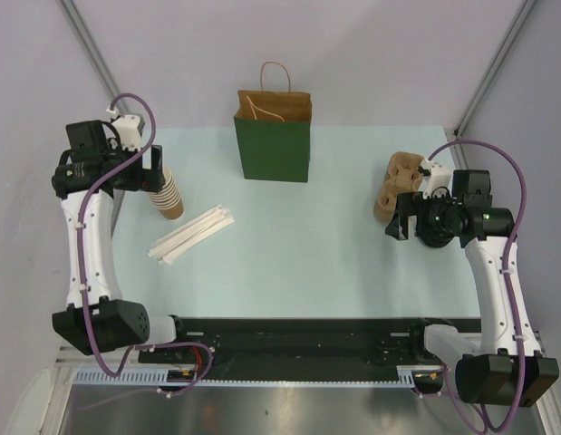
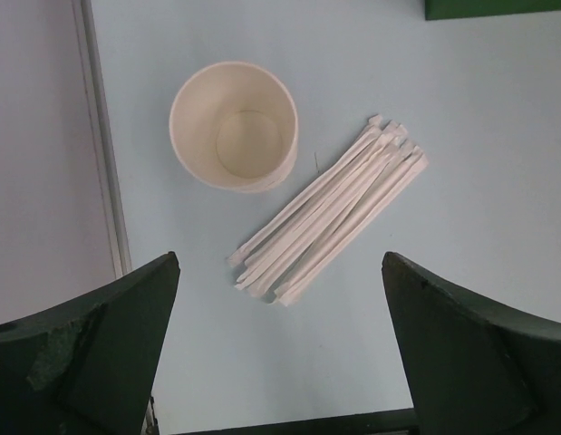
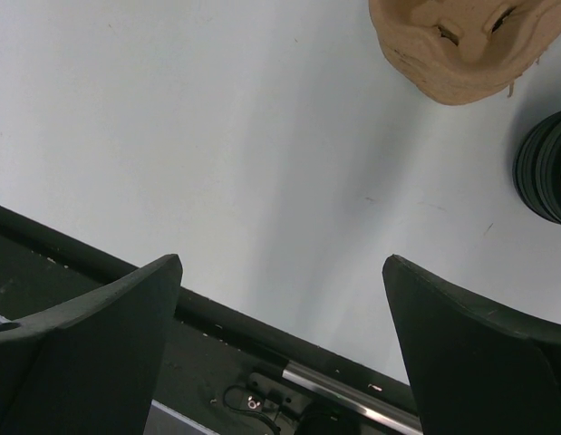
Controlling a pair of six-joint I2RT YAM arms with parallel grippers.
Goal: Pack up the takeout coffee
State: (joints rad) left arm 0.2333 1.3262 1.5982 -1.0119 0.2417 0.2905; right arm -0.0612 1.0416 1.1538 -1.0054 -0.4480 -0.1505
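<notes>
Poises left gripper point(image 1: 156, 170) spread, empty, over cups point(image 2: 233, 125) beside straws point(image 2: 330, 213), likely to lift one; right gripper point(image 1: 400, 217), likewise spread, by carriers point(image 3: 461, 45) and lids point(image 3: 547, 168). Shows no lidded coffee anywhere, only bag point(image 1: 275, 149) open behind for loading.

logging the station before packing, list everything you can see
paper bag: 1, green with brown handles, upright at back centre
paper cups: 1 stack, tan with cream rims, left side
wrapped straws: 1 bundle, white, beside the cups
pulp cup carriers: 1 stack, brown, right side
lids: 1 stack, black, beside the carriers
table: 1, pale blue-green
left gripper: 1, dark, open by the cups
right gripper: 1, dark, open near the carriers
</notes>
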